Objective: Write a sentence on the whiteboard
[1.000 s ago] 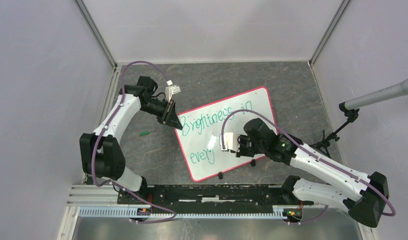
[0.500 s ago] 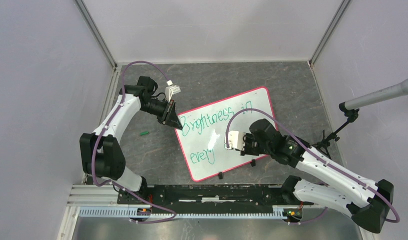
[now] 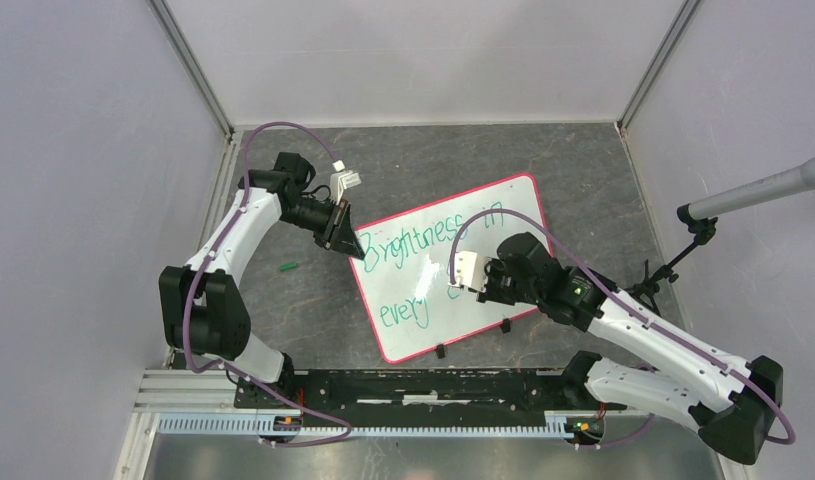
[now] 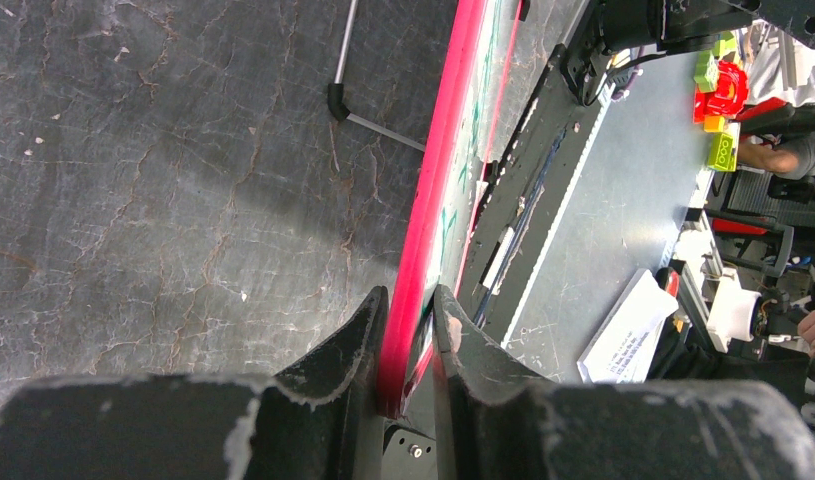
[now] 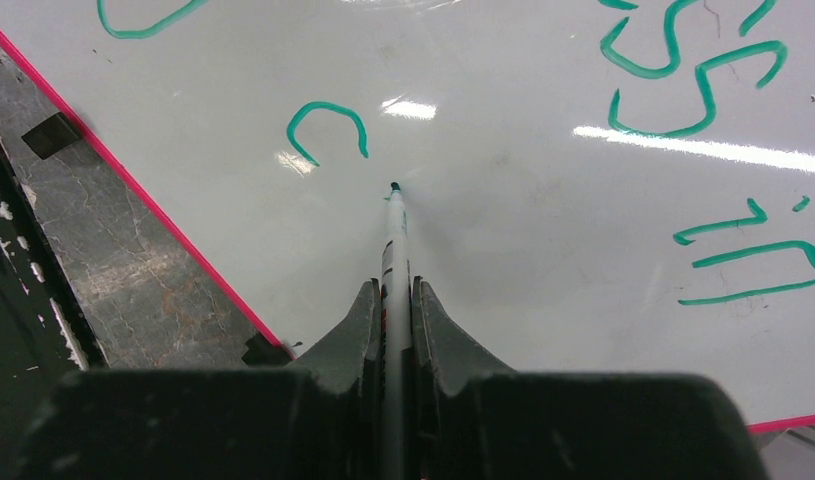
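The whiteboard (image 3: 430, 292) lies tilted on the dark table, white with a red-pink rim (image 4: 438, 170). The sentence (image 3: 423, 240) in green reads "Brightness in" on the top line, with "every" (image 3: 403, 313) below. My left gripper (image 3: 355, 245) (image 4: 408, 300) is shut on the board's left corner, with the rim between its fingers. My right gripper (image 3: 461, 283) (image 5: 394, 290) is shut on a thin white marker (image 5: 394, 235). Its dark tip rests at the board surface just right of a fresh green "c" (image 5: 328, 125), after "every".
A small green cap (image 3: 288, 267) lies on the table left of the board. Black clips (image 3: 440, 351) (image 3: 506, 325) sit at the board's near edge. A microphone stand (image 3: 753, 195) reaches in from the right. Grey walls enclose the table, and a metal rail (image 3: 413, 385) runs along the front.
My right gripper with the marker has shifted a little to the right and away along the second line. The left gripper and the board have not moved.
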Robot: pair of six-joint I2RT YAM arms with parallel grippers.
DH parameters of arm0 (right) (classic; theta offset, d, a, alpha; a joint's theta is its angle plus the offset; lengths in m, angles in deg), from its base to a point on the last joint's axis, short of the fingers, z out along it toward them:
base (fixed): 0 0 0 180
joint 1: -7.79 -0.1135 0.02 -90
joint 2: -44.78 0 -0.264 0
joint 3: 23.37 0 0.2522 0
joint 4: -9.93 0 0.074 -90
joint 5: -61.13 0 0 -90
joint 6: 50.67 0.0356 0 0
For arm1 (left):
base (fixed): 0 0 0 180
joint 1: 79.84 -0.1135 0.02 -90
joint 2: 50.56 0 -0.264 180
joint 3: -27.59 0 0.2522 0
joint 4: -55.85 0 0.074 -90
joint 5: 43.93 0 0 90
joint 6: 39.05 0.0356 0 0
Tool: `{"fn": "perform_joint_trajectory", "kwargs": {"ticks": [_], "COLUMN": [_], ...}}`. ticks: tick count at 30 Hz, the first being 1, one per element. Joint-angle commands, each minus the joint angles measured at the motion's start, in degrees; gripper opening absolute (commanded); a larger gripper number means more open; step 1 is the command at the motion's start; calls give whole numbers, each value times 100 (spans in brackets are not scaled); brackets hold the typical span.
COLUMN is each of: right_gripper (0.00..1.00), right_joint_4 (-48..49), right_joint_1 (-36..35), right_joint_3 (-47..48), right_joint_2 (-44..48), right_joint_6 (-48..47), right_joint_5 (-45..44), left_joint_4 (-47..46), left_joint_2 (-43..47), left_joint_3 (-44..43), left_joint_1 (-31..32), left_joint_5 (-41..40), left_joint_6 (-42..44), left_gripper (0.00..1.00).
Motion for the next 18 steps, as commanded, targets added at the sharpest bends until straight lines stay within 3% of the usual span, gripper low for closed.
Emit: {"fn": "perform_joint_trajectory", "kwargs": {"ticks": [1,10,18], "right_gripper": [0,0,0], "right_joint_4": [172,-258,-421], "right_joint_1": [17,13,17], "right_joint_3": [197,-31,-47], "right_joint_2": [-111,-139,-95], "right_joint_6": [25,-239,-345], "right_joint_5": [272,417,-88], "left_joint_4": [-196,-198,-197], "left_joint_2": [-175,-224,-269], "left_joint_3": [32,23,-5], "left_joint_1": [221,221,230], "left_joint_5": [-386,-386,-385], "left_joint_6": [106,105,107], "left_gripper": [2,3,2]}}
